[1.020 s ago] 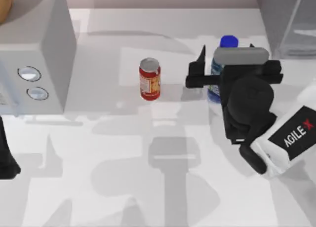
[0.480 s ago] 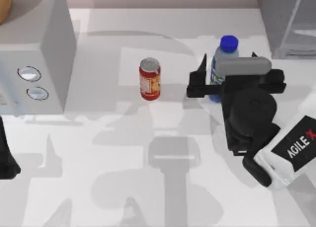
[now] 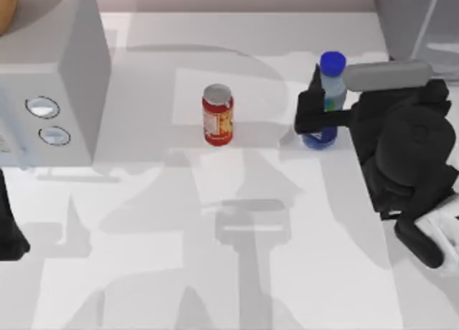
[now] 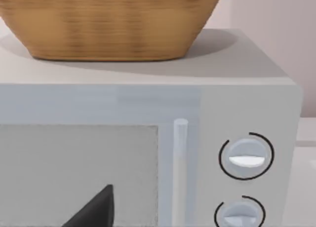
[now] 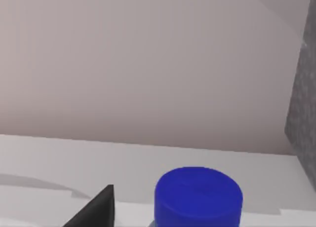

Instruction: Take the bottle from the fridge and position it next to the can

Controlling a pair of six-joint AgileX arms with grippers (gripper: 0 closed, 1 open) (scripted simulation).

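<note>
Shadows of our arms lie across the bare white table [image 3: 237,272] nearest us. Farther back our right gripper [image 3: 326,107] sits at the bottle [image 3: 326,100], which stands upright right of the can [image 3: 217,115] with a clear gap between; we cannot tell its finger state. Our left arm is parked at the left edge before the microwave [image 3: 50,86]. Beyond, the fridge [image 3: 416,29] fills the far right corner.

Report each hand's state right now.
Left hand: parked at the table's left edge; cannot be told.
Right hand: open, not gripping, beside the upright bottle.
</note>
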